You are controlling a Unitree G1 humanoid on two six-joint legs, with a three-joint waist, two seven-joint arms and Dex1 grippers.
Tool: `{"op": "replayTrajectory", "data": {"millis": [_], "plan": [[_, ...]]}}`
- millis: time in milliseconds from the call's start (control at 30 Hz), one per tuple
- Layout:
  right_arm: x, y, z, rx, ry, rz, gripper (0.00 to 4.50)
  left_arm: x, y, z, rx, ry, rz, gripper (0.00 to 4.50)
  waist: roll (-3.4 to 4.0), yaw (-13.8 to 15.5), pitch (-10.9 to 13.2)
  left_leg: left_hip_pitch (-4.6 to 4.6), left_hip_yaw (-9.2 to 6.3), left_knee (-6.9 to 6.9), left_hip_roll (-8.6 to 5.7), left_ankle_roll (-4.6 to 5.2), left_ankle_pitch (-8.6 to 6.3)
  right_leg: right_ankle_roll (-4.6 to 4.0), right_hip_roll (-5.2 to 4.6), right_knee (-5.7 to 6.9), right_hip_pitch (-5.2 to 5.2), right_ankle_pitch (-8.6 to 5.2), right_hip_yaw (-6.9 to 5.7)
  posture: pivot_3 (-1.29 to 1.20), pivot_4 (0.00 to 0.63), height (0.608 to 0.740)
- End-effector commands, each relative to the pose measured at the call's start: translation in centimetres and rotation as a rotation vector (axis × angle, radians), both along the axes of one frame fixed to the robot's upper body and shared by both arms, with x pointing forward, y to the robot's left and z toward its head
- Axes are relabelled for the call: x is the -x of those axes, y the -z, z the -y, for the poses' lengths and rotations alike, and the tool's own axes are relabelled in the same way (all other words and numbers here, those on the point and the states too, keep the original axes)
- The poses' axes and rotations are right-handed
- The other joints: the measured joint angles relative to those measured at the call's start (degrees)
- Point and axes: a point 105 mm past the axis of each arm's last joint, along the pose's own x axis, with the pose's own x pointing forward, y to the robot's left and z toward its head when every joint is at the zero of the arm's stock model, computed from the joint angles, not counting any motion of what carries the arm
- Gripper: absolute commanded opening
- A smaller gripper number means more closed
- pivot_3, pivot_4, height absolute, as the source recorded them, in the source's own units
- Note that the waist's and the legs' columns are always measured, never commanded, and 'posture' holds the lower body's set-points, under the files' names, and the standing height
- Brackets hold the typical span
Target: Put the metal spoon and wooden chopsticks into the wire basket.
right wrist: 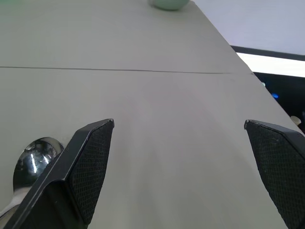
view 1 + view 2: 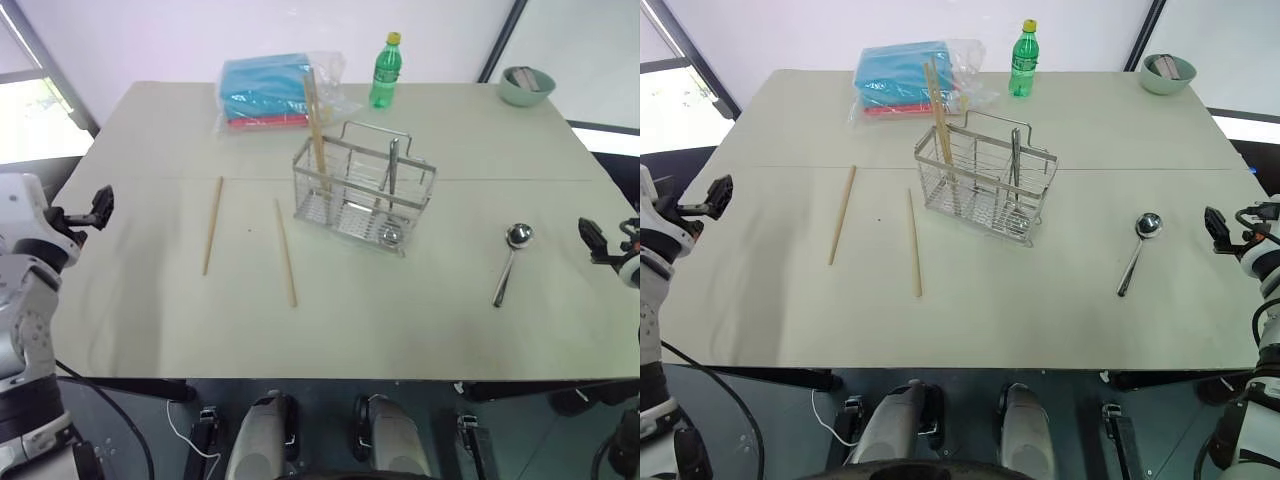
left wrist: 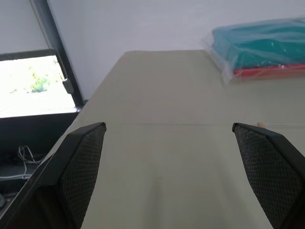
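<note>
The wire basket (image 2: 362, 190) stands mid-table with wooden chopsticks (image 2: 316, 125) and a steel utensil handle (image 2: 393, 163) upright inside it. Two more wooden chopsticks lie flat to its left, one (image 2: 212, 225) farther out and one (image 2: 286, 252) nearer the basket. A metal spoon (image 2: 511, 262) lies on the table to the basket's right, bowl pointing away from me; its bowl (image 1: 33, 160) also shows in the right wrist view. My left gripper (image 2: 98, 206) hovers open at the table's left edge, nothing between its fingers. My right gripper (image 2: 592, 240) is open at the right edge, just right of the spoon.
At the back of the table lie a clear bag of blue and red cloth (image 2: 265, 90), a green bottle (image 2: 385, 70) and a pale green bowl (image 2: 527, 85) in the far right corner. The table's front edge (image 2: 330, 376) runs close to me.
</note>
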Motion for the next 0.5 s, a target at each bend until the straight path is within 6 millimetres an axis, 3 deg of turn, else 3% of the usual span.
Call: {"op": "replayTrajectory", "data": {"millis": [33, 100, 233, 367, 500], "plan": [[-1.3, -4.9, -0.8, 0.210, -0.114, 0.021, 4.50, -0.1, -3.8, 6.0, 0.002, 0.344, 0.034, 4.47, 0.00, -0.18, 0.02, 0.00, 0.00, 0.03, 0.00, 0.00, 0.00, 0.00, 0.00, 0.01, 0.00, 0.00, 0.00, 0.00, 0.150, 0.707], [-2.4, -6.5, -2.0, 0.320, -0.217, -0.021, 4.50, 1.0, -4.7, 10.9, -0.016, 0.619, -0.009, 4.47, 0.05, -0.50, 0.07, -0.01, 0.01, 0.05, 0.00, -0.01, 0.00, 0.00, -0.01, 0.02, -0.02, -0.01, 0.02, 0.00, 0.150, 0.707], [-4.1, -9.0, -4.5, 0.507, -0.392, -0.101, 4.50, 3.9, -5.3, 17.1, -0.069, 0.981, -0.076, 4.47, 0.05, -1.47, 0.07, 0.03, -0.01, -0.08, -0.01, -0.35, 0.20, 0.05, 0.01, -0.01, -0.02, -0.04, 0.05, 0.00, 0.150, 0.707], [-4.7, -9.3, -6.9, 0.727, -0.584, -0.237, 4.50, 6.1, -4.9, 20.8, -0.130, 1.213, -0.150, 4.47, 0.03, -1.70, 0.09, 0.20, 0.00, -0.32, -0.05, -0.53, 0.33, 0.22, 0.04, -0.01, 0.02, 0.05, 0.09, 0.00, 0.150, 0.707], [-4.2, -7.1, -8.9, 1.084, -0.837, -0.506, 4.50, 7.2, -4.0, 23.7, -0.174, 1.402, -0.232, 4.47, 0.06, -1.66, 0.11, 0.48, 0.12, -0.51, -0.12, -0.64, 0.40, 0.23, 0.05, 0.00, 0.10, 0.04, 0.21, 0.00, 0.150, 0.707]]}}
